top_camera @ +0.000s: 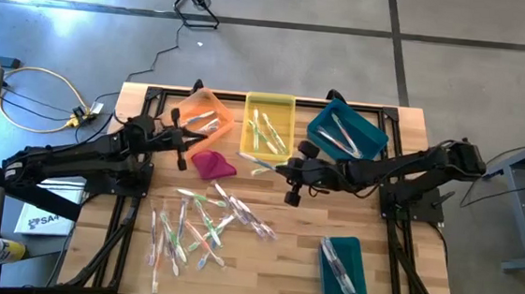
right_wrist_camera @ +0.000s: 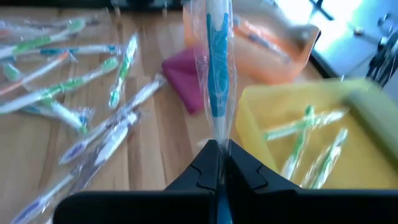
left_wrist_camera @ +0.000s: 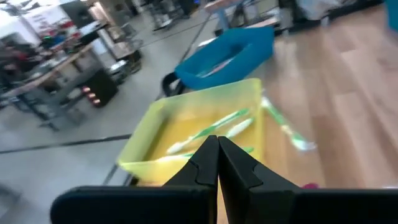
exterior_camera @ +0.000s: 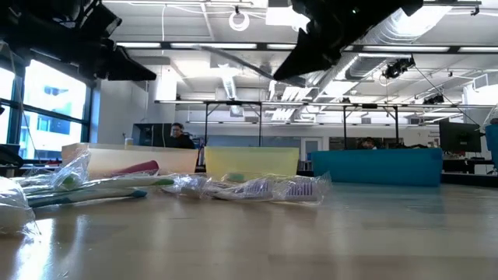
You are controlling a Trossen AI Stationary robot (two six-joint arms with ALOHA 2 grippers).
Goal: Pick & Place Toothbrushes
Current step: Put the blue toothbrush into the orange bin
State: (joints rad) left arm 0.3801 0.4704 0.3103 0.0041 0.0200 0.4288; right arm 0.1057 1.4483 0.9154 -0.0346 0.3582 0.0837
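Several wrapped toothbrushes (top_camera: 202, 227) lie loose on the wooden table's near half. More lie in the orange bin (top_camera: 204, 114), the yellow bin (top_camera: 269, 124) and the teal bin (top_camera: 346, 133). My right gripper (top_camera: 286, 172) hovers just in front of the yellow bin, shut on a blue toothbrush (right_wrist_camera: 214, 68) in a clear wrapper. My left gripper (top_camera: 180, 142) hangs by the orange bin's near side, shut and with nothing in it (left_wrist_camera: 217, 140); it faces the yellow bin (left_wrist_camera: 186, 130). My right gripper pinches one end of the wrapped blue toothbrush (right_wrist_camera: 217, 132) between its two fingers. The fingers come from the table's right, slanting a little down. The toothbrush sticks out past the fingertips, along the line of the fingers. It is lifted clear of the table.
A magenta cloth lump (top_camera: 212, 165) lies between the two grippers. A second teal bin (top_camera: 342, 266) with toothbrushes stands at the near right. One toothbrush (left_wrist_camera: 286, 127) lies on the table beside the yellow bin. Bare wood shows between the pile and that near bin.
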